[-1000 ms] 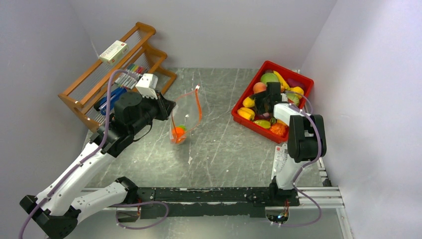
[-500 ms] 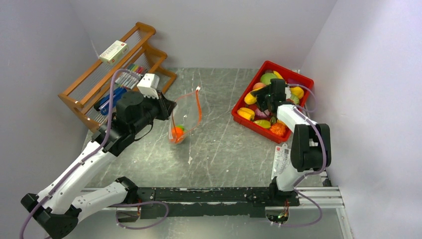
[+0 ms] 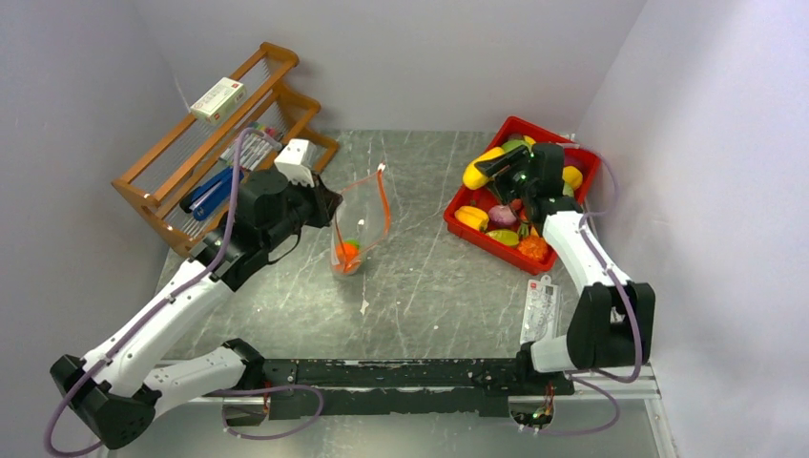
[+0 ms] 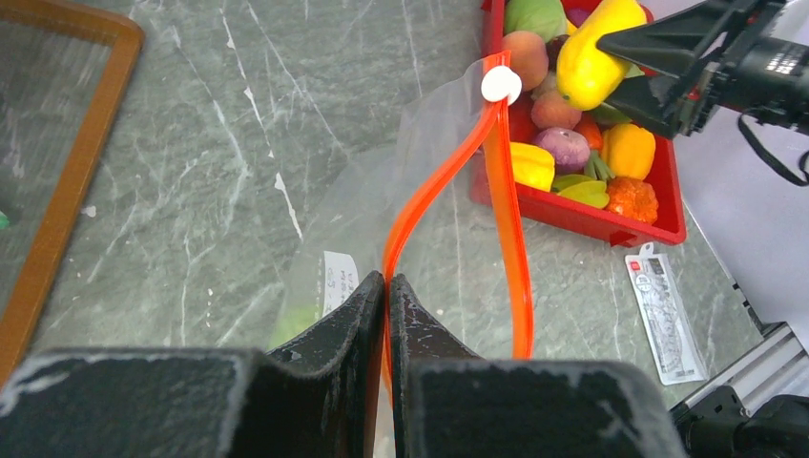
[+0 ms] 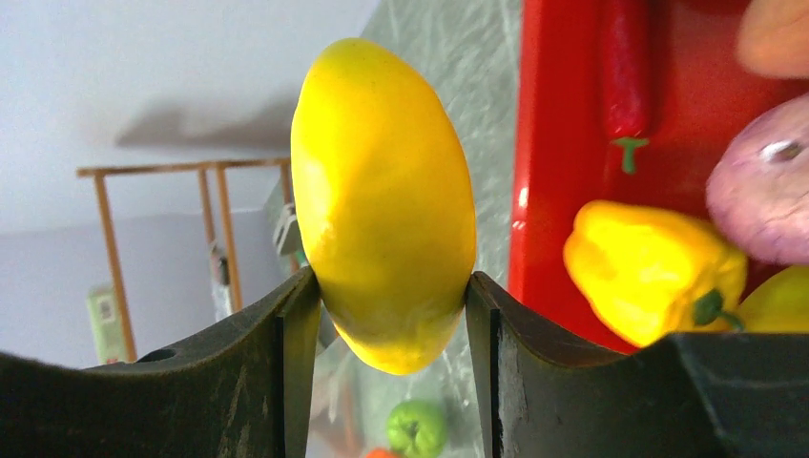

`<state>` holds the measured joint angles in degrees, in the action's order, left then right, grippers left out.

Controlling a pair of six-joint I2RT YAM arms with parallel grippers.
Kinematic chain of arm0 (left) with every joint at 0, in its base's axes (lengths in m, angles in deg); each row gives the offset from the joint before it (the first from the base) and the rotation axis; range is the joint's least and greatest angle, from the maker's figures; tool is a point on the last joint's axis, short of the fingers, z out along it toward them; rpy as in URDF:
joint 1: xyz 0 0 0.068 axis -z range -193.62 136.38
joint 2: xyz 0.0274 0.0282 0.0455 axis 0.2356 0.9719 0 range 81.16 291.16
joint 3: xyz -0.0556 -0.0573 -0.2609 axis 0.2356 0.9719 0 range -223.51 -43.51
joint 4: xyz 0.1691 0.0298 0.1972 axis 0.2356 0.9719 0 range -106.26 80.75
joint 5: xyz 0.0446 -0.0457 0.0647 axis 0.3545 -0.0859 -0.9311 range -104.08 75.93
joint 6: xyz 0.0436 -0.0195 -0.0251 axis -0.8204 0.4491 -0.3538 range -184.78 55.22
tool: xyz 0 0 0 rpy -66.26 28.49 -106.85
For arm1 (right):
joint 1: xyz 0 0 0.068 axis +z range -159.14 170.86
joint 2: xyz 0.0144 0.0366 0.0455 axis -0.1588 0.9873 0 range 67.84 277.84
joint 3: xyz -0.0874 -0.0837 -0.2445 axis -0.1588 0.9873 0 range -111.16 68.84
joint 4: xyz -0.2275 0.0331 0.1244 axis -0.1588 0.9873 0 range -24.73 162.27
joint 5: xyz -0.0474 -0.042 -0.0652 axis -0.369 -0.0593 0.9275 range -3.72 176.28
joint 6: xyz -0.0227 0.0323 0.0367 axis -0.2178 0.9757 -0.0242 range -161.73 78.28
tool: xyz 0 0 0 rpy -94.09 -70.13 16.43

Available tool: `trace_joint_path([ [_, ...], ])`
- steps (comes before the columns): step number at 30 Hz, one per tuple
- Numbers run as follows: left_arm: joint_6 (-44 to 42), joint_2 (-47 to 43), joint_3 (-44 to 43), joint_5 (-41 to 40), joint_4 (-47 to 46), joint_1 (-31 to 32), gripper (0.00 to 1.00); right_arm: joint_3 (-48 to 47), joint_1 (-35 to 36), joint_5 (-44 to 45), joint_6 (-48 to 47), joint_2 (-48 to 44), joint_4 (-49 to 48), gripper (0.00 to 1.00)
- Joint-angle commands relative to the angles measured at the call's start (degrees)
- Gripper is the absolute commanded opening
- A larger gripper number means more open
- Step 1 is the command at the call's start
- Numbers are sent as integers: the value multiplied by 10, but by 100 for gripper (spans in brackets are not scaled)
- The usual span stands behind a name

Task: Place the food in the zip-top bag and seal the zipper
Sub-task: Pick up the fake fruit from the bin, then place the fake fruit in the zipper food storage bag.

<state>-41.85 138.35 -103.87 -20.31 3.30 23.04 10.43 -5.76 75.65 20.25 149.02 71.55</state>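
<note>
Counter (image 3: 420,286) in veined grey, lilac walls (image 3: 410,57), wooden rack (image 3: 277,52) at far-left corner, red tray (image 3: 474,239) at far-right corner, left gripper (image 4: 385,296) pinching zip-top bag (image 3: 363,215), right gripper (image 5: 391,296) clamping yellow fruit (image 5: 382,191)

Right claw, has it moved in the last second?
Yes. In the top view the right claw, shut on a yellow fruit, has risen from inside the red tray to above its left rim.
</note>
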Motion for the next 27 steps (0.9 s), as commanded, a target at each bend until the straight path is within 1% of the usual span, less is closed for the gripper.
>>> trace_joint_path([
  [1, -6, 10, -12, -6, -39, 3, 7, 7, 24, -38, -7, -48, 29, 38],
  [6, 0, 20, -10, -12, -51, 3, 7, 7, 62, -54, 13, -90, 33, 39],
  [12, 3, 30, -13, -21, -57, 3, 7, -17, 157, -50, 29, -104, 38, 39],
  [19, 5, 35, -16, -24, -59, 3, 7, -37, 275, 0, 44, -113, 37, 39],
  [23, 5, 39, -18, -23, -58, 3, 7, -39, 324, 23, 55, -114, 26, 39],
  [27, 4, 43, -16, -17, -58, 3, 7, -56, 355, 35, 54, -111, 28, 39],
])
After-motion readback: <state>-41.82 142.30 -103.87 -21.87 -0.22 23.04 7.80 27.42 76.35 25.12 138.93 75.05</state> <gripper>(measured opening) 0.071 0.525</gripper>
